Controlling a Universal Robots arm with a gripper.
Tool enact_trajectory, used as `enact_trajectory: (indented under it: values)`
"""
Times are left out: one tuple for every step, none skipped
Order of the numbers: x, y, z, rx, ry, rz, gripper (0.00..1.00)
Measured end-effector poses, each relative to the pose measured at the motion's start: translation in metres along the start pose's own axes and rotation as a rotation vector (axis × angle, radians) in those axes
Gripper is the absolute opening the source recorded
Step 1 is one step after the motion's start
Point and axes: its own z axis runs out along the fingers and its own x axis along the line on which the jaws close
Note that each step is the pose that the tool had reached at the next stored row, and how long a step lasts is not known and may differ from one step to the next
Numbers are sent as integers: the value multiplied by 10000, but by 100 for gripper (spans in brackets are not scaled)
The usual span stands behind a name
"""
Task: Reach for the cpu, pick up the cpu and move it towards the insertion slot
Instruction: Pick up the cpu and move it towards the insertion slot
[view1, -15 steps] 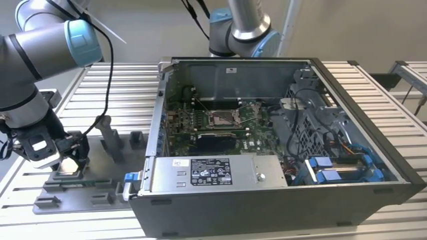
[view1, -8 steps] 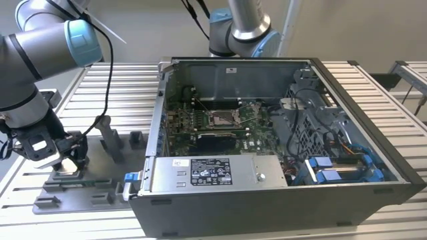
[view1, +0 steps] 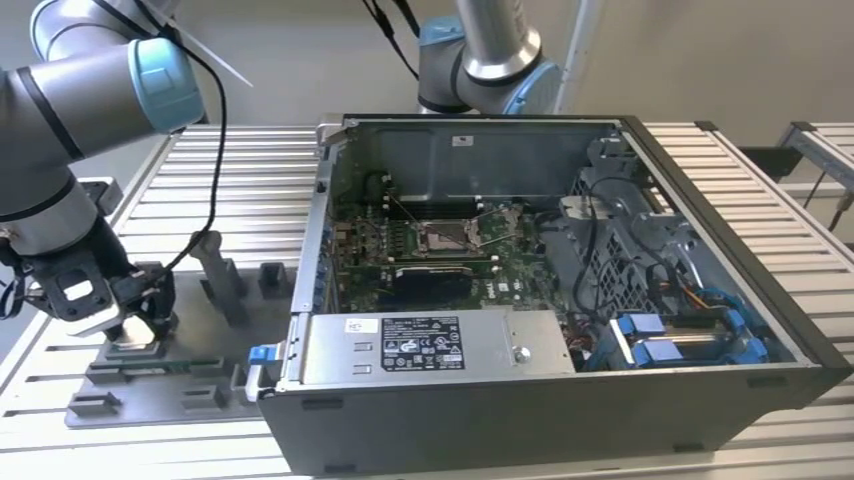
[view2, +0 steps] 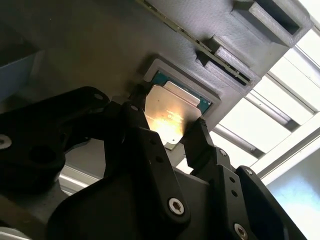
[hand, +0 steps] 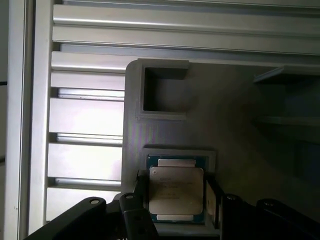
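Observation:
The cpu (hand: 176, 186), a silvery square chip on a teal board, lies in a recess of the grey tray (hand: 235, 115). In both wrist views my gripper's (hand: 176, 196) black fingers (hand: 140, 192) press against its two opposite edges. The second wrist view shows the cpu (view2: 172, 112) between the same fingertips (view2: 196, 134), still seated in the recess. In the exterior view, my gripper (view1: 127, 325) is low over the tray (view1: 200, 400) at the left. The insertion slot (view1: 447, 237), a silver frame with a wire lever, sits on the green board inside the open computer case.
The open computer case (view1: 694, 300) fills the exterior view's middle and right, with its power supply (view1: 414, 345) at the front. Grey fixture posts (view1: 220, 280) stand on the tray between my gripper and the case. A second arm (view1: 481, 50) rises behind the case. The table is slatted aluminium.

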Motion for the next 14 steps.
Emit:
enact_trajectory:
  values:
    - [0, 1, -12, 0, 1, 1, 0]
    - [0, 1, -26, 0, 1, 0, 0]
    - [0, 2, -45, 1, 1, 0, 0]
    - [-1, 2, -62, 1, 2, 0, 0]
    - [-1, 2, -78, 1, 2, -2, 0]
    - [-2, 3, -95, 1, 2, -2, 0]
    - [-2, 3, -114, 1, 2, -2, 0]
    - [-2, 4, -133, 1, 2, -1, 0]
    - [-2, 5, -148, 1, 2, -2, 0]
    - [-3, 5, -162, 1, 1, -2, 0]
    - [-3, 6, -177, 1, 1, -1, 0]
    - [-3, 6, -194, 1, 1, -1, 0]
    - [-3, 7, -210, 0, 1, -1, 0]
    - [-3, 8, -227, 1, 1, -1, 0]
